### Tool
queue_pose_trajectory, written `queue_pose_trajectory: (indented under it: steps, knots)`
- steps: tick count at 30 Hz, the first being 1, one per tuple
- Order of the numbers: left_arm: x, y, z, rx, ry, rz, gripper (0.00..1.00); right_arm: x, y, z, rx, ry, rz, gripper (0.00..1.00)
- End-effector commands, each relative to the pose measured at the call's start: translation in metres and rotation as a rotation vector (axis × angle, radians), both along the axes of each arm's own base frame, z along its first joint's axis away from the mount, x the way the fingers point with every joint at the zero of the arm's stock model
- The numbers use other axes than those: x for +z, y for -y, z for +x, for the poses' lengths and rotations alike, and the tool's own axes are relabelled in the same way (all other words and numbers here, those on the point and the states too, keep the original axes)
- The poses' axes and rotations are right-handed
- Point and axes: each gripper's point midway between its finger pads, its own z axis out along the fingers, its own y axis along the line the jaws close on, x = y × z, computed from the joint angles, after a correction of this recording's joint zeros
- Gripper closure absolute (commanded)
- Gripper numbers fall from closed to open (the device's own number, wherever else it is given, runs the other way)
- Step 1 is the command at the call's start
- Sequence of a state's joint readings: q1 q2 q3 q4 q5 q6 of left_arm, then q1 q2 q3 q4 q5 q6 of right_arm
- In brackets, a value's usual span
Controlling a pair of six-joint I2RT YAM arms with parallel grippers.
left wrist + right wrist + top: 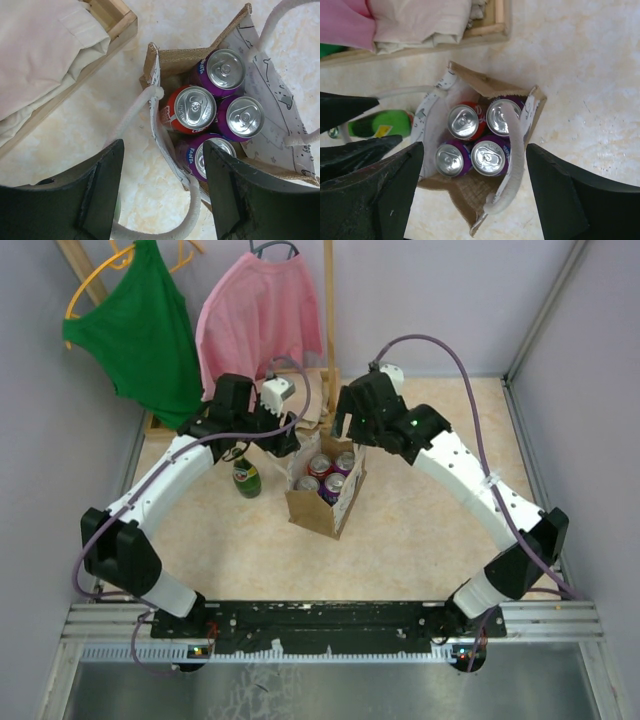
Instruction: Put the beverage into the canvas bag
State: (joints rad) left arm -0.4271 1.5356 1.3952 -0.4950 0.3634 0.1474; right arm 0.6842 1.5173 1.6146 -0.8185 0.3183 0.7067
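The tan canvas bag (322,508) stands upright mid-table with pale loop handles. Several beverage cans stand inside it: one red can (194,109) and three purple cans (225,70). A green bottle (246,478) stands on the table just left of the bag, and it also shows in the right wrist view (380,125). My left gripper (163,149) is open and empty above the bag's left wall, one handle loop (192,215) lying between its fingers. My right gripper (475,149) is open and empty directly above the bag (470,200).
A wooden tray (117,22) holding folded beige cloth (40,55) sits behind the bag. A green top (140,325) and a pink top (255,315) hang at the back. Grey walls close in both sides.
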Motion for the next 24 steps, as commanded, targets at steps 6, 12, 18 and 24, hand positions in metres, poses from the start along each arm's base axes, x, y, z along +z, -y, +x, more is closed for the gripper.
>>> queue_pose_trajectory:
  steps: [6, 12, 18, 24]
  knots:
    - [0.084, -0.044, 0.039, 0.166, 0.255, -0.025, 0.26, 0.038, 0.018, 0.001, -0.074, 0.116, -0.018, 0.14]
    - [0.083, -0.099, 0.043, 0.287, 0.246, 0.039, 0.23, 0.032, 0.026, -0.006, -0.075, 0.097, -0.046, 0.13]
    - [0.025, -0.113, 0.019, 0.215, 0.071, 0.173, 0.23, 0.018, 0.019, -0.007, -0.040, 0.047, -0.068, 0.12]
    - [-0.013, -0.122, 0.006, 0.121, -0.050, 0.309, 0.24, 0.005, 0.015, -0.010, -0.019, 0.013, -0.066, 0.11]
